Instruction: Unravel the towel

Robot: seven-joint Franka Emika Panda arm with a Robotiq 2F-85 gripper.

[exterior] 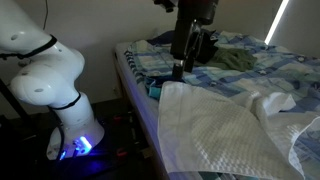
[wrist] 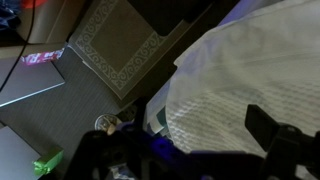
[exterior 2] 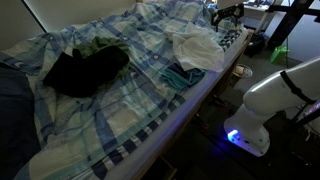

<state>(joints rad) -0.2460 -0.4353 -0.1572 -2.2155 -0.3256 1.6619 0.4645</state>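
**Towel mostly spread, folds remain; jaws released**

In an exterior view, the towel (exterior: 215, 125) lies on the bed (exterior: 290, 72) and fills the frame from 4 to 6 o'clock. Its near side lies close to the bed edge. Most of it looks opened out, but a raised fold sits toward 3 o'clock. The jaws hang at 12 o'clock, above the towel's far end, with nothing dangling from them. The frame cuts off the towel's lower part.

In an exterior view, the towel (exterior 2: 195, 45) shows at 1 o'clock as a rumpled heap by the bed edge, just beside a teal cloth (exterior 2: 182, 77). A dark cloth (exterior 2: 85, 68) lies well apart at 9 o'clock. The jaws are too small and dark here to read.

In the wrist view, the towel (wrist: 240, 70) fills 1 to 4 o'clock, with a rug (wrist: 115, 45) on the floor at 11 o'clock. The jaws stand wide apart at 6 o'clock, gripping nothing, though they are dark and blurred.

Judgement: the main unravelling looks done. What is left is flattening the remaining folds, if that is wanted. No view shows the full outline.
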